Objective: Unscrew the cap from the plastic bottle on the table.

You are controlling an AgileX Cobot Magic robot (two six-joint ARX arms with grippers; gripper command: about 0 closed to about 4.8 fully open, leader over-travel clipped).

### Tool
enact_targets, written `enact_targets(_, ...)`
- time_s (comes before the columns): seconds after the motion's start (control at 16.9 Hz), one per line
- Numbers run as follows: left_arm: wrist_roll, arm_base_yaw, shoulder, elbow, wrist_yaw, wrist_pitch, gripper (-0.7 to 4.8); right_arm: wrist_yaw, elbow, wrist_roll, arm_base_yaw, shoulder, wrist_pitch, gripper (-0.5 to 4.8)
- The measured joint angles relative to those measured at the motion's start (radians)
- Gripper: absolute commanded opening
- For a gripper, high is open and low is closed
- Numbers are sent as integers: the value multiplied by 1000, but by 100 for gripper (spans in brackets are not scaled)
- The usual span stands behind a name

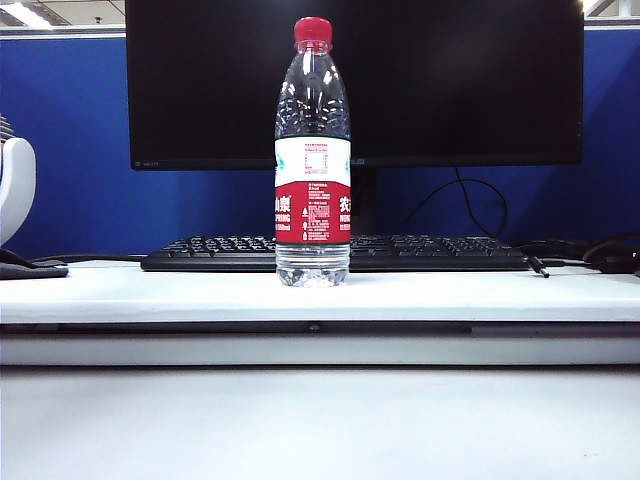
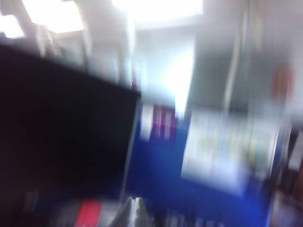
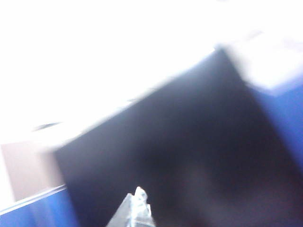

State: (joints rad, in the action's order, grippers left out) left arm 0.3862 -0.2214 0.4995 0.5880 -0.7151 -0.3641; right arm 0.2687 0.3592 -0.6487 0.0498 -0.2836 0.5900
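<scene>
we see the tall clear plastic bottle point(image 1: 312, 160) upright mid-counter point(image 1: 120, 295), near the wide white counter's front edge, small ribbed red cap point(image 1: 312, 31) on. our left hand point(image 2: 135, 204) and right hand point(image 3: 138, 197), blurred, are closed on nothing, facing the black monitor point(image 1: 450, 80).

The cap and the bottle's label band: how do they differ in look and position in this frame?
The cap is plain solid red with no print; the label is white above, red below, with white characters. The cap sits on top of the plastic bottle; the label wraps its middle. The cap is narrow; the label spans the full body width. Both share the same red. Neither the left gripper nor the right gripper touches either.
</scene>
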Motion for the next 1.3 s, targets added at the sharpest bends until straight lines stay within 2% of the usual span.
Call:
enact_targets(0.06, -92, -24, 100, 10, -43, 44, 8, 61, 68, 21, 0, -60, 6, -6)
enact_targets(0.12, -155, -50, 190, 3, -57, 81, 95, 138, 142, 44, 0, -130, 7, -6)
enact_targets(0.18, -256, -71, 344, -4, -61, 111, 169, 321, 292, 79, 0, -271, -37, -6)
enact_targets(0.24, -312, -74, 420, -4, -65, 78, 231, 417, 365, 94, -1, -344, -89, -6)
enact_targets(0.3, -358, -90, 509, -3, -65, 24, 258, 502, 423, 106, -6, -409, -151, -5)
enact_targets(0.35, -373, -102, 580, -2, -66, -23, 262, 563, 456, 112, -23, -465, -216, -5)
enact_targets(0.41, -383, -107, 639, -2, -70, -65, 289, 599, 486, 115, -48, -523, -262, -4)
enact_targets(0.47, -393, -106, 681, -2, -70, -105, 346, 612, 498, 116, -78, -568, -282, -2)
enact_targets(0.53, -415, -124, 750, -2, -64, -188, 430, 614, 496, 120, -137, -614, -301, -2)
enact_targets(0.59, -440, -149, 793, -1, -64, -237, 479, 611, 498, 125, -174, -641, -301, -1)
enact_targets(0.65, -456, -165, 838, -1, -74, -288, 479, 596, 498, 134, -229, -677, -305, -1)
enact_targets(0.71, -464, -174, 902, 0, -25, -377, 479, 561, 498, 175, -306, -728, -310, -1)
enact_targets(0.89, -462, -195, 991, 0, 109, -500, 479, 491, 497, 224, -391, -772, -311, -1)
enact_targets(1.06, -461, -201, 1076, 21, 141, -569, 479, 464, 497, 248, -417, -788, -311, -1)
enact_targets(1.3, -438, -246, 1190, 115, 125, -579, 479, 369, 499, 312, -446, -805, -328, 0)
